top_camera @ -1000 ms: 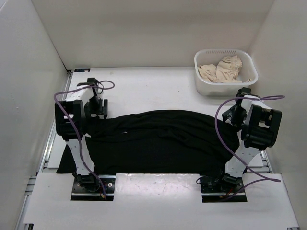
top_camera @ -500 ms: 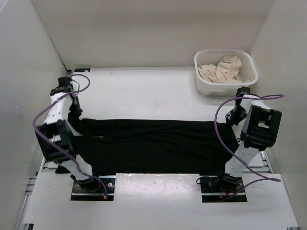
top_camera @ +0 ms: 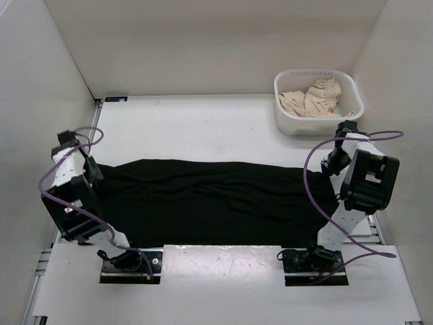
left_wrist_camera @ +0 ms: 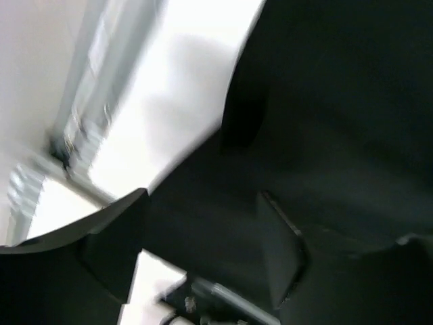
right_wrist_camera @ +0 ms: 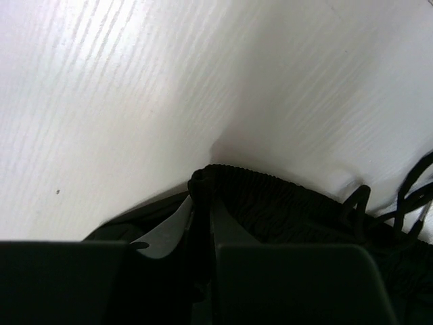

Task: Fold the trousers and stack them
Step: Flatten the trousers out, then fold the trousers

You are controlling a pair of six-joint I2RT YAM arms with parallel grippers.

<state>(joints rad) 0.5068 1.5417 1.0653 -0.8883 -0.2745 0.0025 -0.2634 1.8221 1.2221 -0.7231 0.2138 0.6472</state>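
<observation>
The black trousers (top_camera: pixel 216 200) lie stretched left to right across the table. My right gripper (top_camera: pixel 333 164) is at their right end. In the right wrist view it (right_wrist_camera: pixel 203 210) is shut on a fold of the ribbed waistband (right_wrist_camera: pixel 284 203), with the drawstring (right_wrist_camera: pixel 406 200) trailing at the right. My left gripper (top_camera: pixel 91 172) is at the cloth's far left end. The left wrist view is blurred. There its fingers (left_wrist_camera: pixel 115 250) stand well apart, open, with the trousers (left_wrist_camera: pixel 338 135) lying below and behind the left gripper (left_wrist_camera: pixel 196 250).
A white basket (top_camera: pixel 298 125) holding a beige garment (top_camera: pixel 311 98) stands at the back right, just behind the right arm. A metal rail (top_camera: pixel 67 210) runs along the table's left edge. Enclosure walls close in on both sides. A white board (top_camera: pixel 223 271) spans the near edge.
The left arm swung out to the table's left edge, drawing the trousers' left end with it. Its jaws closed and then spread again. The right gripper shut on the waistband.
</observation>
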